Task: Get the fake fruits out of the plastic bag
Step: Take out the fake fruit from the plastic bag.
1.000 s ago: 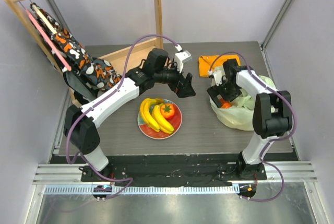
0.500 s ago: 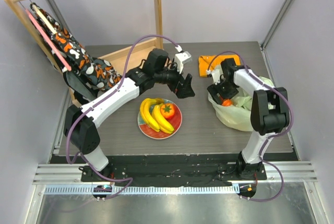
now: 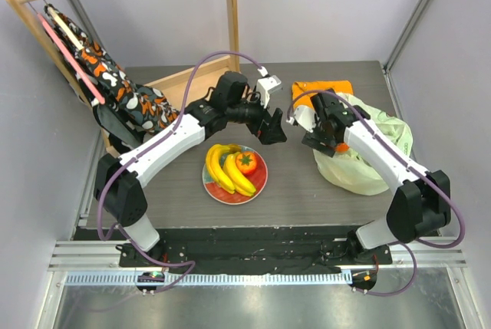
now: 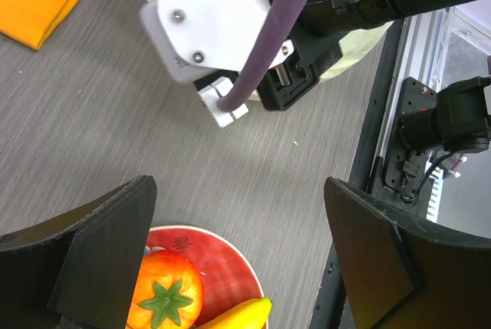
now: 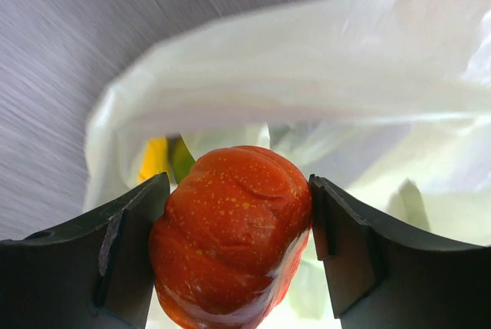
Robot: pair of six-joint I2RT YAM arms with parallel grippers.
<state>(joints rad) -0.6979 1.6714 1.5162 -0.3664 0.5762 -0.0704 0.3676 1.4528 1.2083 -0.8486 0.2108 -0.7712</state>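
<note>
Red plate (image 3: 261, 185) sits mid-table (image 3: 307, 199), closer to the near edge; a folded orange cloth (image 3: 322, 87) lies at the far edge; a wooden rack (image 3: 230, 14) stands at the far left corner, patterned fabric (image 3: 115, 83) hanging from it

your two arms wear white shells on the long links and black housings at every joint: left arm (image 3: 165, 149), right arm (image 3: 380, 156). a thick purple cable (image 4: 268, 30) loops along each up to the wrist. the left gripper (image 4: 242, 268) has broad matte black fingers (image 4: 107, 252), and the right gripper (image 5: 230, 245) matches. a white block (image 4: 207, 18) with two small screws sits at the right wrist. both bases (image 3: 146, 248) are black.
</note>
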